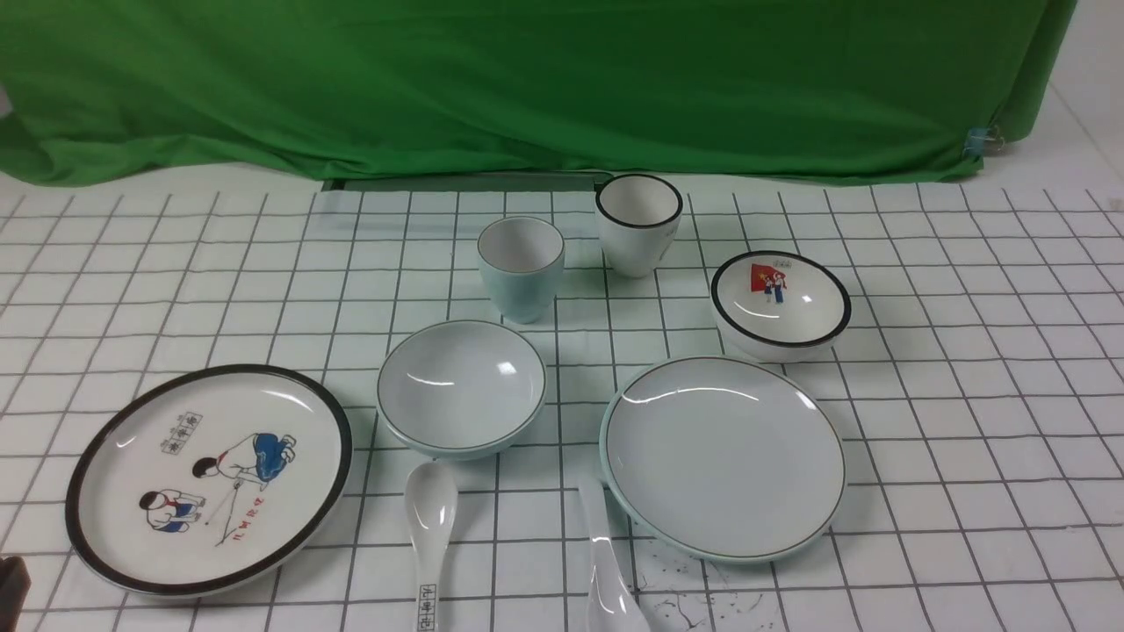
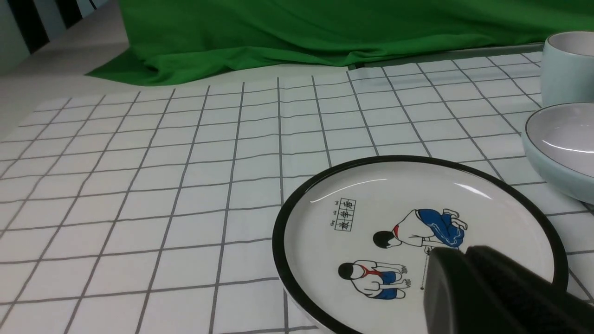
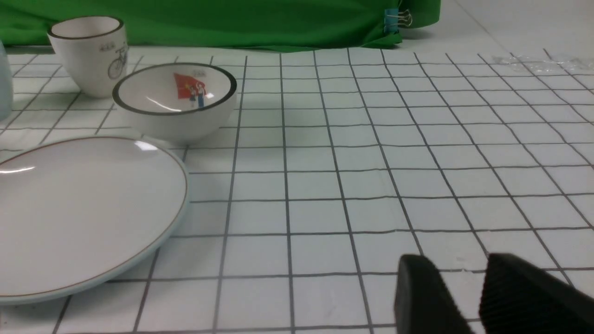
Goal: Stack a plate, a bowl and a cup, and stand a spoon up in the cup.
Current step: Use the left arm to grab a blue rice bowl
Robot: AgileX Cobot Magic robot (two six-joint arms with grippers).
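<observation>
1. Claws: the L gripper [image 2: 457,256] is pressed together on nothing and hangs in front of the cartoon plate [image 2: 408,199]. The R gripper [image 3: 459,264] is spread and empty, above bare checked cloth [image 3: 371,153] beside the plate [image 3: 83,208].
2. Task set, front view: the plate sits front-right of centre. The bowl [image 1: 461,386] is near its left and apart from it, and the cup [image 1: 520,268] is behind the bowl. The plain spoon [image 1: 604,549] lies at the plate's left rim (touching or just beside, can't tell).
3. Nothing is stacked yet, I reckon.
4. Risk: lookalikes. The lettered spoon [image 1: 430,527] lies near the plain one, and the black-rimmed cup [image 1: 638,224] stands near the right cup, so a sloppy aim grabs the wrong pc.
5. Risk: the glossy spoon lies flat by the rim, so my claw could slip or knock the plate.
6. Risk: a bowl set off-centre would prob. leave the stack wobbly.
</observation>
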